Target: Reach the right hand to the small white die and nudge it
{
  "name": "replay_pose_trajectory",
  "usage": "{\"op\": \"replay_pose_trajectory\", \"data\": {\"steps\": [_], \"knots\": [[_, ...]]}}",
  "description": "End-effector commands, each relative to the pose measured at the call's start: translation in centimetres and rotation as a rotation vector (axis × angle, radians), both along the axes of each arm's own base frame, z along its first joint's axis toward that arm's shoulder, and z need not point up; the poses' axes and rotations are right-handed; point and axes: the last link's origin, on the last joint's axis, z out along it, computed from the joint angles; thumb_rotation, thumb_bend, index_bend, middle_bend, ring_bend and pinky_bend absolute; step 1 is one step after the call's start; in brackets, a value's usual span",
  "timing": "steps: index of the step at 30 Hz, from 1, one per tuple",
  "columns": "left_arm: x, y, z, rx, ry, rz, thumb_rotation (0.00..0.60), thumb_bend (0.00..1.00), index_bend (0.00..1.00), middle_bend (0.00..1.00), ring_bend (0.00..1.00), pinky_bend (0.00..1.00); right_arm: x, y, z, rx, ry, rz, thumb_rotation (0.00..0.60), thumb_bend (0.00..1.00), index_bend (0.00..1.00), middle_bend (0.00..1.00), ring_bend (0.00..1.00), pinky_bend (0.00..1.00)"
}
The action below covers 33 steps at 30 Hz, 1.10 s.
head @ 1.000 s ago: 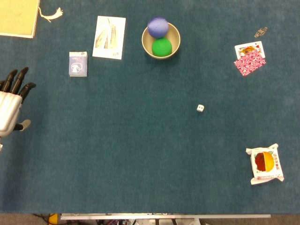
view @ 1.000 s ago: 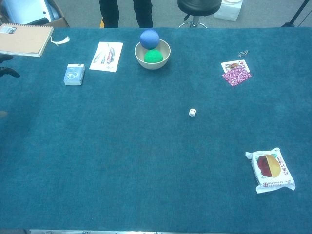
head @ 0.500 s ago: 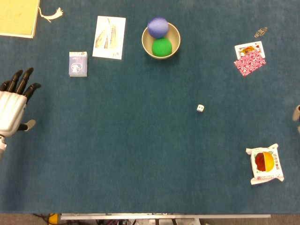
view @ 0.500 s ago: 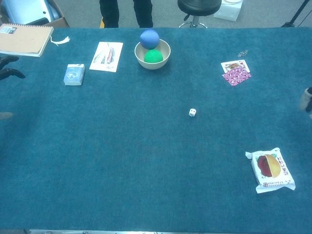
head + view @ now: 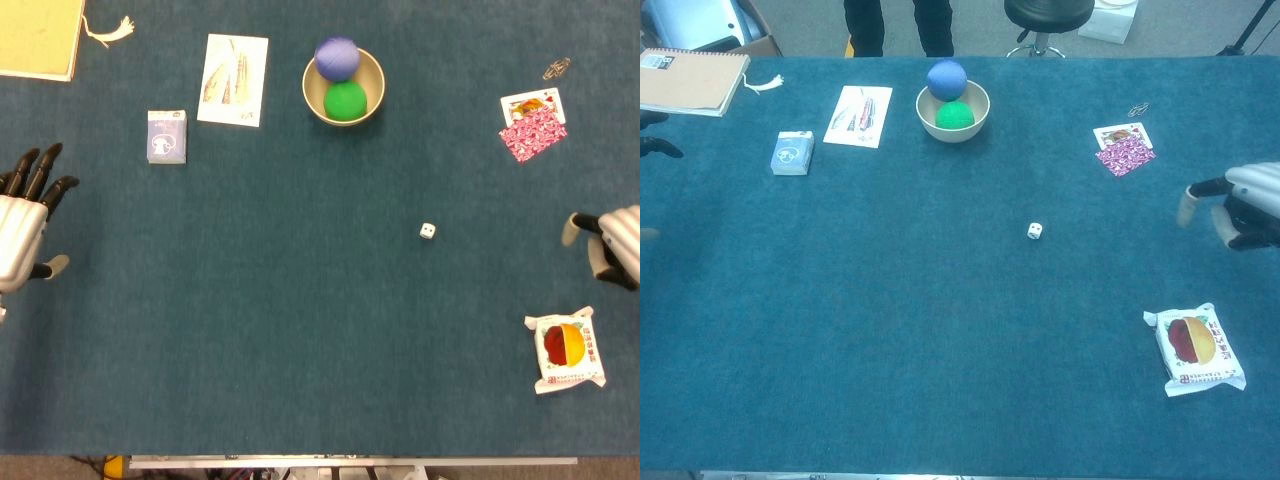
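Table: the dark blue felt-covered table (image 5: 300, 330) carries everything.
Right hand: the silver right hand (image 5: 612, 246), at 3 o'clock from the small white die (image 5: 427, 231) and well apart from it, holds nothing, fingers loosely apart.
Left hand: the silver, black-fingered left hand (image 5: 24, 225) hovers spread and empty at the 9 o'clock edge.
Snack: the white plastic snack packet (image 5: 567, 349) lies near the right hand, at its 6 o'clock; a low reach could snag it.
Die: it sits alone near centre; too hard a push may send it rolling away.

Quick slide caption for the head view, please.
Right hand enters from the table's right edge, well short of the small white die; left hand idle at left.
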Motion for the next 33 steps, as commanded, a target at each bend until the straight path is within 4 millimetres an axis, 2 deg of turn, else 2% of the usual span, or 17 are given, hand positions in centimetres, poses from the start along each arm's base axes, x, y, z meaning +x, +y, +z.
{"op": "replay_pose_trajectory", "data": {"steps": [1,5,15,23,33], "knots": [[0.0,0.0,0.0,0.001,0.000,0.001,0.600,0.02,0.22,0.00,0.00,0.24,0.3,-0.6,-0.2,-0.005,-0.018,-0.002,0.600,0.93,0.42,1.00,1.00,1.00],[-0.1,-0.1,0.1,0.003,-0.001,0.006,0.600,0.02,0.21,0.00,0.00,0.24,0.5,-1.1,-0.4,-0.015,-0.044,-0.014,0.600,1.00,0.42,1.00,1.00,1.00],[-0.4,-0.2,0.1,-0.003,0.009,0.013,0.600,0.02,0.22,0.00,0.00,0.24,0.6,-2.6,-2.7,0.001,-0.099,-0.044,0.600,1.00,0.42,1.00,1.00,1.00],[-0.5,-0.3,0.3,0.003,0.004,0.019,0.600,0.02,0.21,0.00,0.00,0.24,1.9,-4.3,-5.4,0.031,-0.167,-0.041,0.600,1.00,0.42,1.00,1.00,1.00],[-1.0,-0.6,0.4,0.000,0.011,0.038,0.600,0.02,0.22,0.00,0.00,0.24,3.2,-5.3,-6.9,0.051,-0.229,-0.034,0.600,1.00,0.42,1.00,1.00,1.00]]}}
